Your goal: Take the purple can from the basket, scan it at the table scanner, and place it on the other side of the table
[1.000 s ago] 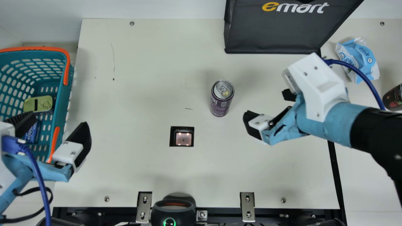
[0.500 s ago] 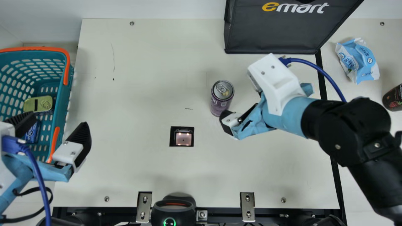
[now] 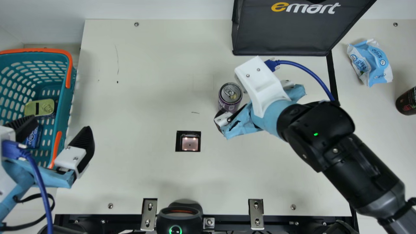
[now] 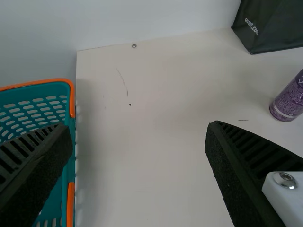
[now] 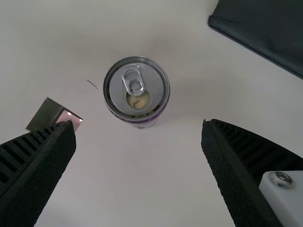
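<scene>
One upright purple metal can [image 3: 228,96] is being faced by the spread right gripper [image 3: 234,105].
Its black ribbed fingers [image 5: 40,175] are being held wide apart, with the can standing just ahead of their tips on the cream table [image 3: 146,169], near the square black-framed scanner [image 3: 189,143]. The left gripper [image 3: 59,125] is also being held spread, near the orange-rimmed teal plastic basket [image 3: 63,110].
</scene>
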Tool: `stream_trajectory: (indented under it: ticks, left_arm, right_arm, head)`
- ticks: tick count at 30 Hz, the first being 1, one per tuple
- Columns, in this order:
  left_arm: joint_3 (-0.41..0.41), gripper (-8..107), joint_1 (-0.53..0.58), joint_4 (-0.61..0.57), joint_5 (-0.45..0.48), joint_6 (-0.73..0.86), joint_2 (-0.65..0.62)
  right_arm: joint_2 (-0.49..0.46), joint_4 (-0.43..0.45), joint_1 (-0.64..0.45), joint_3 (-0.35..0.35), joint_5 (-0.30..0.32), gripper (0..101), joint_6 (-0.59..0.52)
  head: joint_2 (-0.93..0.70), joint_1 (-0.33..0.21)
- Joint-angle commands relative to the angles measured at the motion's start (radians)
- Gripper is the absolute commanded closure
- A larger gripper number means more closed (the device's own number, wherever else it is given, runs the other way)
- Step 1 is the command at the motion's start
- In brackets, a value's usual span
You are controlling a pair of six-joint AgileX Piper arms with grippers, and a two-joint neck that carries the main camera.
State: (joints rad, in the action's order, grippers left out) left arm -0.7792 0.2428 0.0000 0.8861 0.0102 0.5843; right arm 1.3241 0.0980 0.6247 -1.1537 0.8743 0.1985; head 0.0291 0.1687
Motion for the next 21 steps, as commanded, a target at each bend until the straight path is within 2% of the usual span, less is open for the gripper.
stream_trajectory:
  ticks: [1,10,21]
  left_arm:
    - [0.000,9,0.000,0.000,0.000,0.000,0.000]
    - [0.000,9,0.000,0.000,0.000,0.000,0.000]
    - [0.000,9,0.000,0.000,0.000,0.000,0.000]
  right_arm:
    - [0.012,0.039,0.014,0.002,-0.017,6,0.058]
    - [0.082,0.134,0.054,0.017,-0.110,6,0.206]
    - [0.161,0.225,0.072,0.035,-0.195,6,0.327]
  head:
    - [-0.002,-0.030]
    - [-0.002,-0.030]
    - [-0.002,-0.030]
